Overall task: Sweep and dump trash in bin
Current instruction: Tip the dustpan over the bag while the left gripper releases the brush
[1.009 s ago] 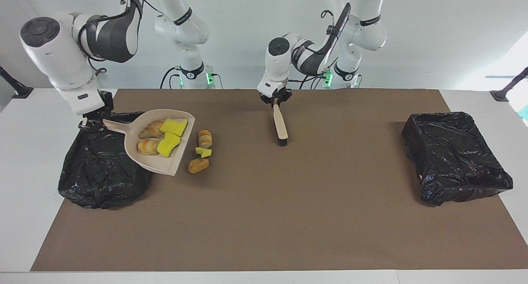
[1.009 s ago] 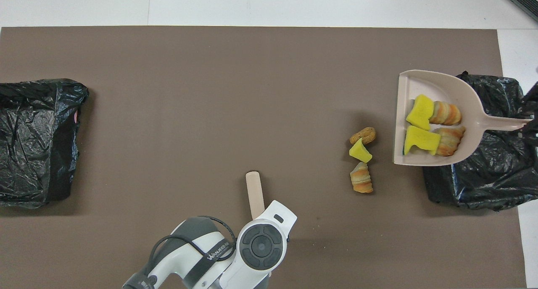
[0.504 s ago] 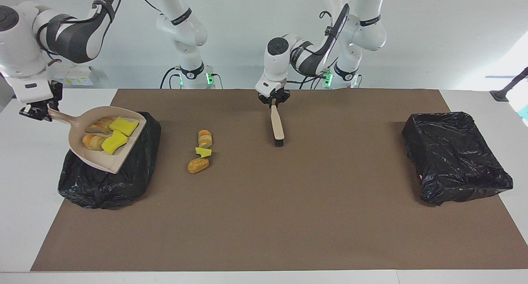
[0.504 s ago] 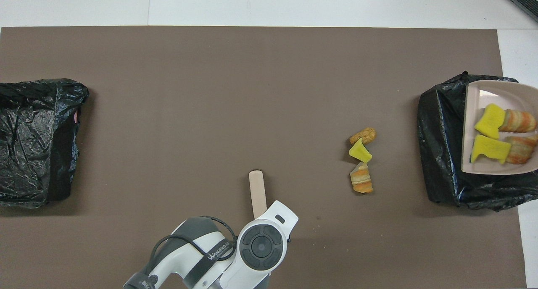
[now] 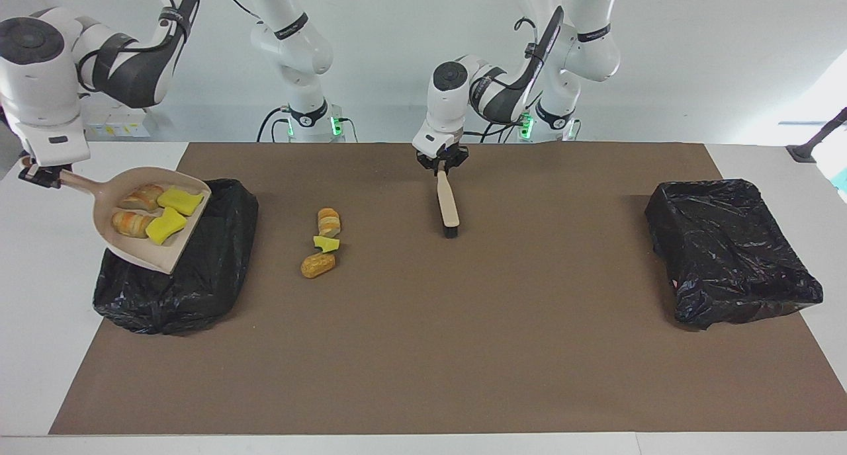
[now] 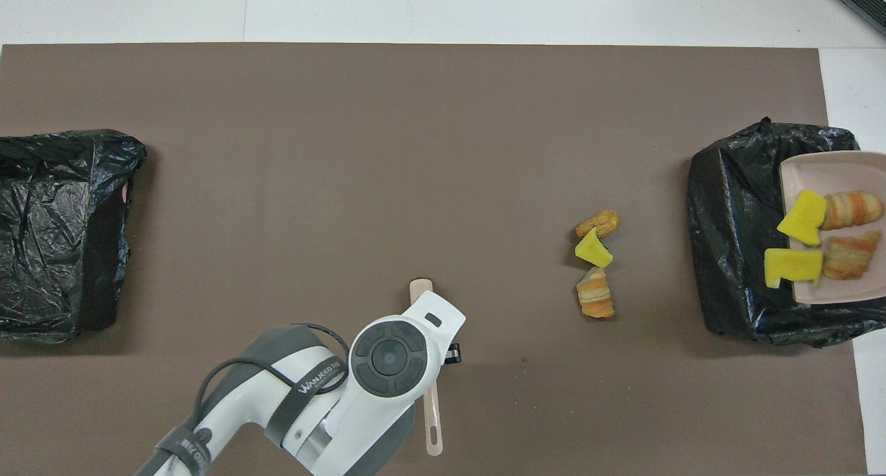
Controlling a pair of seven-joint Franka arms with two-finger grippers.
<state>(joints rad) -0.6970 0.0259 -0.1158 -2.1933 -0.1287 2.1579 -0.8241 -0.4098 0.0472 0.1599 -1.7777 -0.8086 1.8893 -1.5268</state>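
Trash [image 5: 149,210] rides in the dustpan [image 5: 116,240], which the right hand [image 5: 36,174] grips by its handle over the black bin [image 5: 212,270]; three pieces [image 5: 322,242] lie on the desk [image 5: 423,349] toward the left arm. Whether the left hand [image 5: 442,164] grips the brush [image 5: 448,207] cannot be told.

From overhead, the dustpan [image 6: 841,168] lip points over the bin [image 6: 734,241]; the loose pieces [image 6: 595,265] lie beside it. A second bin [image 6: 55,234] looks empty.

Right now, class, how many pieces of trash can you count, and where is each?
7. Four lie in the dustpan over the bin: two sponges, two breads. Three lie on the mat: bread, sponge, bread. Others may be hidden in the bins.
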